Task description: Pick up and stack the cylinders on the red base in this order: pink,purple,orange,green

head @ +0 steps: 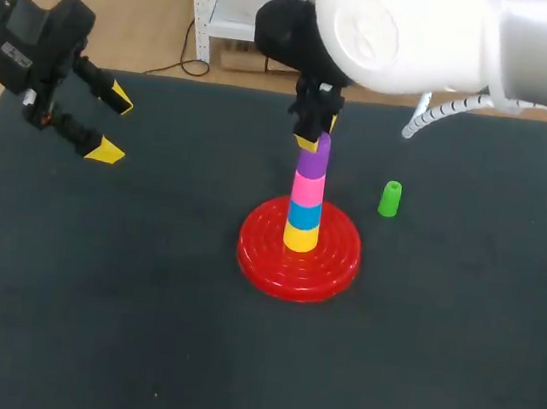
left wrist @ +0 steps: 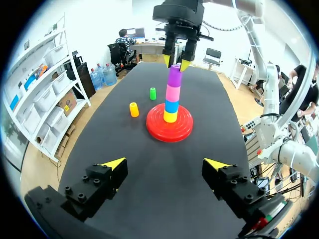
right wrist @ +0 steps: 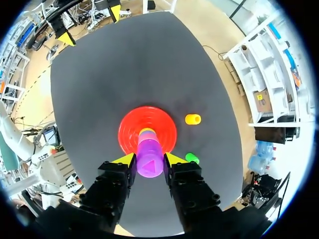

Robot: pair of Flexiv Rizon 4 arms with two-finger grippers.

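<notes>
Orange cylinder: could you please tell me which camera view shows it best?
The left wrist view: the orange cylinder stands upright and unobstructed on the table, apart from the red base. The right wrist view shows it small, seen from above. The head view does not show it at all.

The left arm comes in well to the left of the red base (head: pixel 264 260), beyond it toward the bench's far left corner. Its left claw (head: pixel 113 125) hangs above the bench with both yellow-tipped fingers spread wide and nothing between them, aimed toward the base. The right arm reaches in from the right, its wrist straight above the base. The right claw (right wrist: pixel 149 159) points down, its fingers closed against opposite sides of the purple cylinder (head: pixel 317 158).
</notes>
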